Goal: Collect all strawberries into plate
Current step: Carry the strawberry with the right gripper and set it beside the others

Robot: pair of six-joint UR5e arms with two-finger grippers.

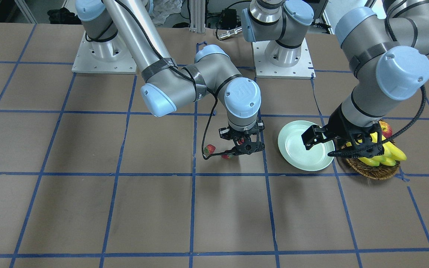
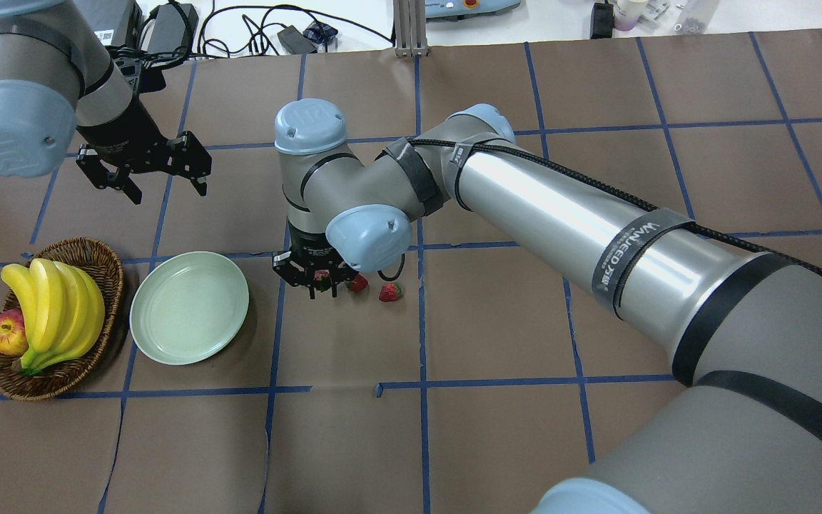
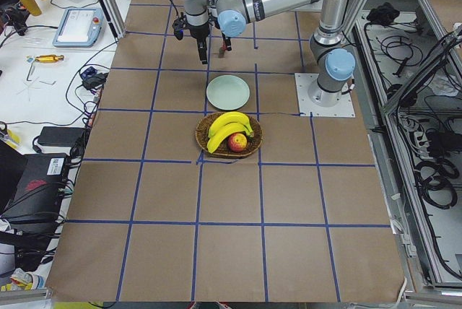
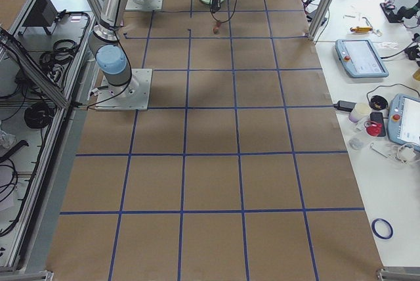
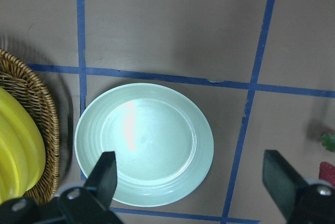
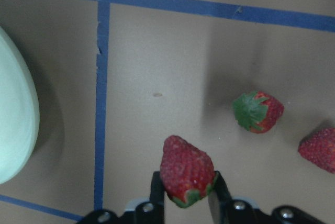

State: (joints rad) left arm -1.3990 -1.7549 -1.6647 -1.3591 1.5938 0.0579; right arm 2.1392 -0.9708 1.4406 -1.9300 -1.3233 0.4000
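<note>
Right end effector (image 6: 186, 188) tight on strawberry (image 6: 187, 174)

The silver-grey tubular left arm (image 1: 385, 70) and right arm (image 2: 561, 221) carry rounded pale blue joint caps (image 2: 310, 127), thin black cables (image 1: 209, 126), a dark white-lettered strap (image 2: 628, 253), the black two-finger left gripper (image 2: 167, 187) and right gripper (image 6: 186, 195), and screwed square white base plates (image 1: 84, 65).

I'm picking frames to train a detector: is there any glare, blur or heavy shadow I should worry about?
Left wrist view: a white glare patch sits on the plate, and the left end effector looks soft, out of focus. Right wrist view: the held strawberry is fairly sharp, and a soft shadow lies beside the loose strawberry. Front-facing view: broad, faint arm shadows fall on the table.
</note>
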